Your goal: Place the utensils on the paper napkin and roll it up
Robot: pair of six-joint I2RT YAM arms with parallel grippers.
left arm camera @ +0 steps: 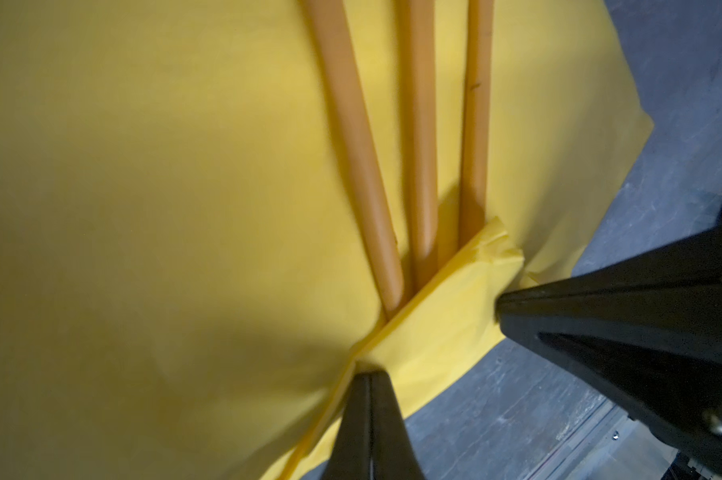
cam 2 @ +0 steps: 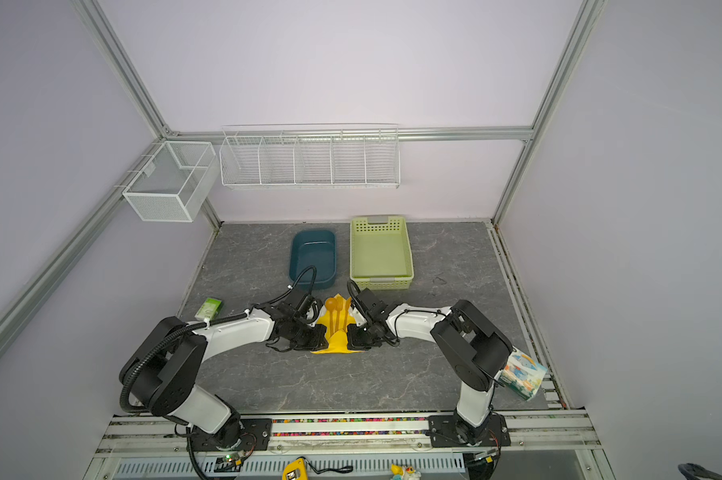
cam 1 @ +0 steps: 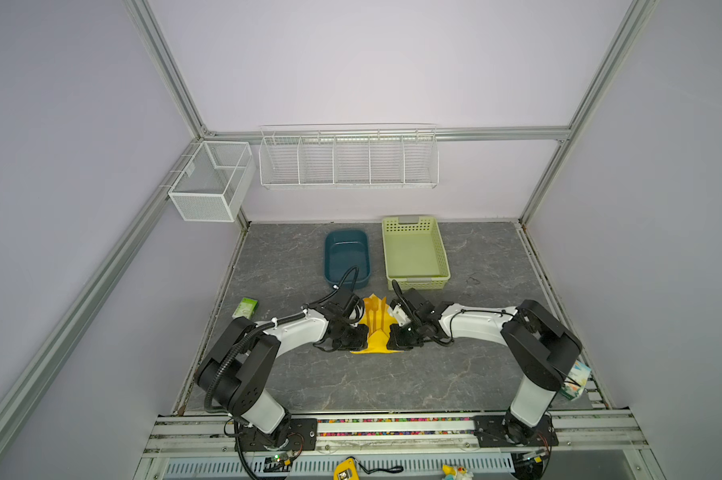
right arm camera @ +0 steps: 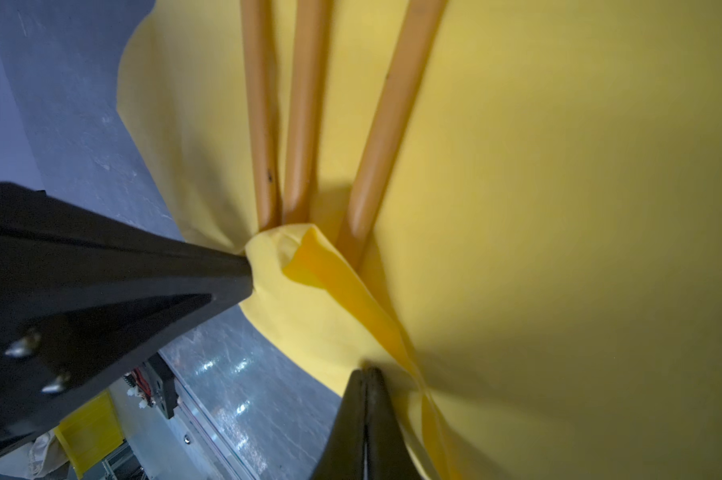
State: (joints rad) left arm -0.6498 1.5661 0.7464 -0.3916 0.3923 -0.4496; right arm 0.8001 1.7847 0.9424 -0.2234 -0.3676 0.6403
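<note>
Left pincer (left arm camera: 367, 376): fingers pressed together, clamped on a pinch of the paper napkin (left arm camera: 151, 199) at its near folded edge; the creases run into the tip. Right pincer (right arm camera: 365, 370): also closed tight, no gap between the fingers, nipping the same folded edge further along. In each wrist view the opposite pincer's black tip butts against the raised flap of the fold. In both top views the two pincers face each other low over the table (cam 1: 351, 386), left pincer (cam 1: 362, 337) and right pincer (cam 1: 390, 338) just either side of the napkin (cam 1: 376, 343), which sits mid-table and is bunched narrow at the near end. The utensils (cam 2: 337, 309) lie on the napkin side by side, heads pointing to the back wall: spoon (cam 2: 330, 303) leftmost, fork (cam 2: 338, 306) in the middle, thin straight piece (cam 2: 347, 305) on the right. Their handle ends (left arm camera: 421, 187) tuck under the fold. The table is dark grey, marbled. Behind the napkin stand a blue tub (cam 1: 347, 257) and, beside it, a light green slotted basket (cam 1: 415, 253). A small green-white packet (cam 1: 245, 307) lies near the left table edge; a patterned tissue pack (cam 2: 521, 374) sits at the right edge behind the right arm. Walls are pale lilac in an aluminium frame, with a white wire rack (cam 1: 349, 160) on the back wall and a white mesh box (cam 1: 210, 183) on the left.
</note>
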